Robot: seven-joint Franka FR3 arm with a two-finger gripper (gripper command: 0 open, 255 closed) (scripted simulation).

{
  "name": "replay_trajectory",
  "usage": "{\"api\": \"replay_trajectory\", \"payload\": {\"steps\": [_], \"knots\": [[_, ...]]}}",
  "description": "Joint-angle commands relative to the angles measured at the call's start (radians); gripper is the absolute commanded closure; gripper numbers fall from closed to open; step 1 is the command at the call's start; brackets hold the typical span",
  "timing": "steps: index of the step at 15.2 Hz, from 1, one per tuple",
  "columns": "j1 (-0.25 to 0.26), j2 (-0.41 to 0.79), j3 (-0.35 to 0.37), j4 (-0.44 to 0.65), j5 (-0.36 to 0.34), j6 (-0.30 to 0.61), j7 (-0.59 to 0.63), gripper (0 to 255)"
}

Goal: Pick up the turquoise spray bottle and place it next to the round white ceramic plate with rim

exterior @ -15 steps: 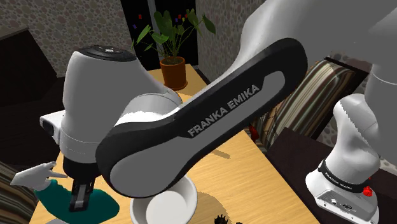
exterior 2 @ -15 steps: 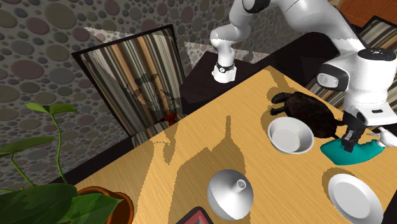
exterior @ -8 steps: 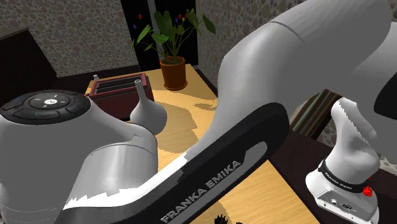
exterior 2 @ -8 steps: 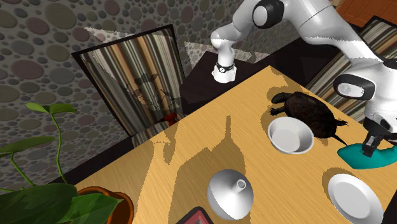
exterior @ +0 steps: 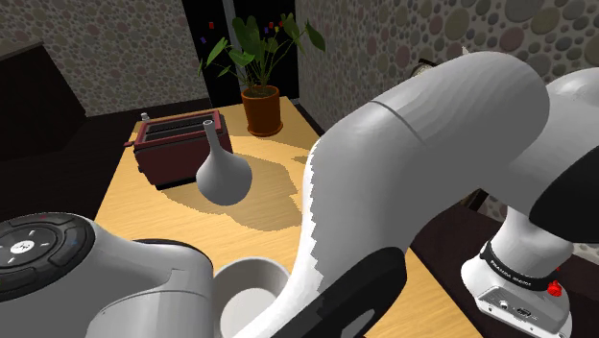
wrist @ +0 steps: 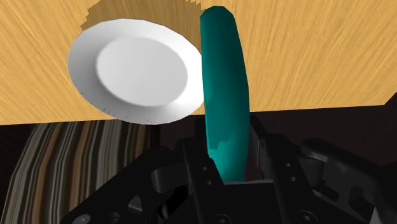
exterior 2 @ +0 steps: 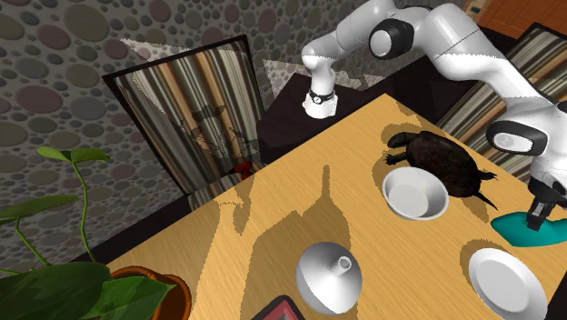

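Currently the turquoise spray bottle (wrist: 222,83) is seen edge-on in the wrist view: a narrow, smooth, plain teal body with a rounded far end, no label made out. It is gripped between the two black fingers (wrist: 194,165) of the tool (wrist: 224,146), which is clenched on its near end. The far end is seen just beside the rim of the round white plate (wrist: 137,76), a shallow disc with a flat centre and a raised rim, lying on the wooden tabletop (wrist: 305,57). Whether bottle and plate touch cannot be told.

In the second exterior view the bottle (exterior 2: 516,236) is found at the right edge of the frame, in the lower half, under the tool (exterior 2: 538,214). The plate (exterior 2: 506,282) is near it at lower right. A white bowl (exterior 2: 415,193) and a dark turtle figure (exterior 2: 445,162) are placed up and to the left of it. Whether the bottle is clear of the tabletop (exterior 2: 300,195) cannot be told there.

Compared with a second ago, tool and bottle have been carried further toward the right edge of the second exterior view. In the shoulder view the arm (exterior: 432,163) has been swung lower across the frame, so a dark red toaster (exterior: 178,144) and a white vase (exterior: 223,173) are uncovered at centre left. The bowl (exterior: 251,288), plate and turtle figure have not been moved.
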Motion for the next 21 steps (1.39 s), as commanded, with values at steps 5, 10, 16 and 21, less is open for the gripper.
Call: {"api": "replay_trajectory", "payload": {"steps": [5,10,16,21], "knots": [[0.001,0.031,0.001,-0.029,0.001,0.061,0.000,255],[0.001,0.064,0.002,-0.040,0.002,0.106,-0.002,255],[0.001,0.067,0.002,-0.041,0.002,0.109,-0.002,255],[-0.001,0.068,0.003,-0.042,0.002,0.111,-0.004,0]]}}
